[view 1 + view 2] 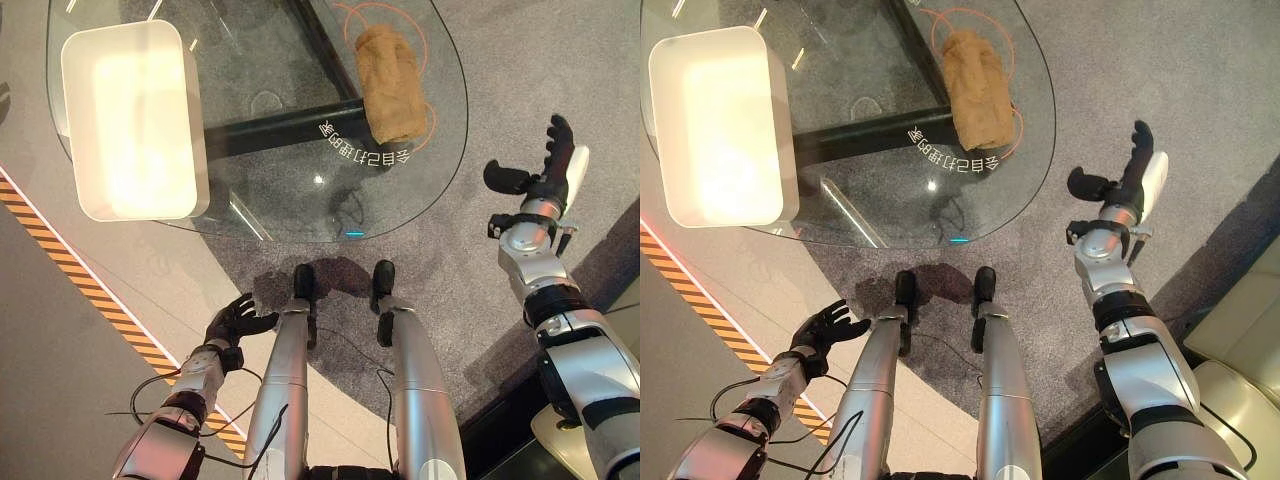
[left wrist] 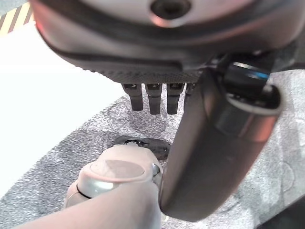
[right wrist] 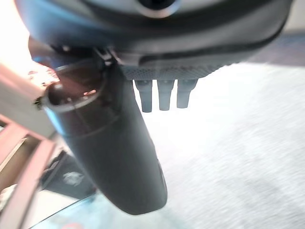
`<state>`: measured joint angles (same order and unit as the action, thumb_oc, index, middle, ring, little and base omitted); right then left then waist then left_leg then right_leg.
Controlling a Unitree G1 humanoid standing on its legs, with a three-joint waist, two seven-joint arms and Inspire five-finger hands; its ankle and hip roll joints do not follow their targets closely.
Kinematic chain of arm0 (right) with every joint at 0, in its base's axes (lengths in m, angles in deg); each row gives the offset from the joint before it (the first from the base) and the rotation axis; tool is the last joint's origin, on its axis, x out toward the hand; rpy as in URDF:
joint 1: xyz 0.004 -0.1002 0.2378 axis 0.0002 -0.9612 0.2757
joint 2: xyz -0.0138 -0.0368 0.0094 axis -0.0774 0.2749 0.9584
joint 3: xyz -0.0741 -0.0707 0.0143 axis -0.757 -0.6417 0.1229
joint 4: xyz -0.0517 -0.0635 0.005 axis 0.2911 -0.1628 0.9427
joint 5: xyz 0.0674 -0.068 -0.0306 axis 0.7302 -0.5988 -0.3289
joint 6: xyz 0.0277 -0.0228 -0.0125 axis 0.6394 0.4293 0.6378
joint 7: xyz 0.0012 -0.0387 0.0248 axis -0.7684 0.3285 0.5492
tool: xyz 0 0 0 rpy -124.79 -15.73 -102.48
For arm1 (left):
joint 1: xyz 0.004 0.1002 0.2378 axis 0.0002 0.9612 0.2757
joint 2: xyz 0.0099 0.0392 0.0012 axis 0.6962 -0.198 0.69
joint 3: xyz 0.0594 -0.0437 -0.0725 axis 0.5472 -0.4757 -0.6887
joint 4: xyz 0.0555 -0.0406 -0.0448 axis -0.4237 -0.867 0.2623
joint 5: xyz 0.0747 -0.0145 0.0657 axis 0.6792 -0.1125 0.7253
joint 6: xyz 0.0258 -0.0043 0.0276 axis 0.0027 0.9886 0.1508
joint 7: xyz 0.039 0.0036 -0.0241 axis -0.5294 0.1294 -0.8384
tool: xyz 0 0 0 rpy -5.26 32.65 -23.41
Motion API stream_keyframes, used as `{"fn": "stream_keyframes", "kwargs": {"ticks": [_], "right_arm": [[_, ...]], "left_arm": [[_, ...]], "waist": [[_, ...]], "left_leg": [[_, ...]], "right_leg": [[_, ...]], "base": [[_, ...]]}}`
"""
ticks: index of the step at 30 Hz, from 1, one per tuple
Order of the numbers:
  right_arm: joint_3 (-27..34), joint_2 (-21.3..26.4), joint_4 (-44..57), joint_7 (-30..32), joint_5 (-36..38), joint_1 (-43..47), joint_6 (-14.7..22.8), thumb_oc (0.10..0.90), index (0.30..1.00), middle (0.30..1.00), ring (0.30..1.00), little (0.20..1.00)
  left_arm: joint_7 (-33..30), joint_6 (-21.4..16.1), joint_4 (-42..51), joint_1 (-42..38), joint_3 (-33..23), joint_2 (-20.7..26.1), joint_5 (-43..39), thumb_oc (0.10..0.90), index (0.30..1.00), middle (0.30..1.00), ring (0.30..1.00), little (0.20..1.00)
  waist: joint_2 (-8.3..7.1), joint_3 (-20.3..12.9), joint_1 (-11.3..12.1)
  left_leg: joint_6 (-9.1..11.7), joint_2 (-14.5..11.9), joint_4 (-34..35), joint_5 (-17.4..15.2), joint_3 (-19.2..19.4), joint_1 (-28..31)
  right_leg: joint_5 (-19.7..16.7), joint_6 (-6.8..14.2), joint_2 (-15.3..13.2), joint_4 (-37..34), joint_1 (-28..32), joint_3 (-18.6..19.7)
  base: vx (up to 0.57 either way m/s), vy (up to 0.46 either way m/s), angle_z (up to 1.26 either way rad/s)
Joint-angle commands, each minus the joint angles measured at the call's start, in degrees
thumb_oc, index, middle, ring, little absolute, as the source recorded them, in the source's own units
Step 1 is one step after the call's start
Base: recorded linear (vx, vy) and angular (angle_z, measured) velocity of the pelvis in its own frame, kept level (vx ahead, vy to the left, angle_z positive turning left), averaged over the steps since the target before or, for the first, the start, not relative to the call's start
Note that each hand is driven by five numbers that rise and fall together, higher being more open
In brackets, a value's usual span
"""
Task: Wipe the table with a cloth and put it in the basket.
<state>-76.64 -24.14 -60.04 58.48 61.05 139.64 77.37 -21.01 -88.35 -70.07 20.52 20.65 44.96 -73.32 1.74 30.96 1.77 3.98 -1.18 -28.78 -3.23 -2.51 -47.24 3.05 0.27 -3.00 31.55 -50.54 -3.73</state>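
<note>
A tan cloth (image 1: 390, 82) lies bunched on the right part of the round glass table (image 1: 300, 200), inside an orange ring mark. A white basket (image 1: 132, 120) stands on the table's left side. My right hand (image 1: 545, 165) hangs over the carpet to the right of the table, well clear of the cloth, its fingers straight and holding nothing. My left hand (image 1: 235, 320) is low at my left side, near the table's front edge, fingers relaxed and holding nothing. The right wrist view shows the thumb (image 3: 114, 157) and straight fingers (image 3: 164, 95) above the carpet.
A black bar (image 1: 270, 128) runs under the glass between basket and cloth. A yellow-black striped line (image 1: 90, 290) crosses the floor at the left. A pale rounded object (image 1: 1240, 400) sits at the lower right. Grey carpet surrounds the table's front and right.
</note>
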Motion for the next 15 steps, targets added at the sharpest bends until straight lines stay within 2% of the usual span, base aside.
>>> {"fn": "stream_keyframes", "kwargs": {"ticks": [1,5,9,15], "right_arm": [[-1.48,3.92,5.52,4.06,-0.74,2.02,1.24,0.800,0.900,0.900,0.900,0.900],[-4.77,2.19,11.59,3.79,-3.30,5.83,-2.23,0.800,0.900,0.900,0.900,0.900],[-6.33,0.76,14.28,3.52,-4.51,7.49,-3.82,0.800,0.900,0.900,0.900,0.900],[-8.49,-2.06,17.86,2.43,-3.48,9.87,-7.05,0.800,0.900,0.900,0.900,0.900]], "left_arm": [[-0.93,-2.08,-0.61,1.30,-0.90,0.67,-1.65,0.800,0.900,0.900,0.900,0.900],[-1.18,-2.83,-0.52,1.31,-0.52,-0.33,-1.33,0.800,0.900,0.900,0.900,0.900],[-0.94,-3.39,-0.35,1.59,-0.39,-0.90,-0.88,0.800,0.900,0.900,0.900,0.900],[-1.05,-3.68,0.61,2.51,0.04,-2.12,0.32,0.800,0.900,0.900,0.900,0.900]], "waist": [[0.22,-1.16,0.43],[0.37,-1.16,1.11],[0.52,-1.16,1.60],[1.17,-1.16,2.72]], "left_leg": [[-2.29,3.30,0.53,0.26,1.60,0.68],[-2.06,3.32,2.58,1.03,1.96,1.83],[-1.91,3.48,3.54,1.39,1.99,2.46],[-1.86,3.85,4.98,1.88,2.07,3.70]], "right_leg": [[2.31,-0.34,1.56,-1.69,3.73,-2.97],[2.46,-0.52,1.22,-3.27,4.86,-3.75],[2.57,-0.67,1.08,-3.93,5.50,-4.14],[3.04,-1.04,0.58,-4.50,6.65,-4.98]], "base": [[-0.04,0.011,0.04],[-0.03,0.018,0.02],[-0.01,0.014,0.04],[0.01,0.020,0.07]]}}
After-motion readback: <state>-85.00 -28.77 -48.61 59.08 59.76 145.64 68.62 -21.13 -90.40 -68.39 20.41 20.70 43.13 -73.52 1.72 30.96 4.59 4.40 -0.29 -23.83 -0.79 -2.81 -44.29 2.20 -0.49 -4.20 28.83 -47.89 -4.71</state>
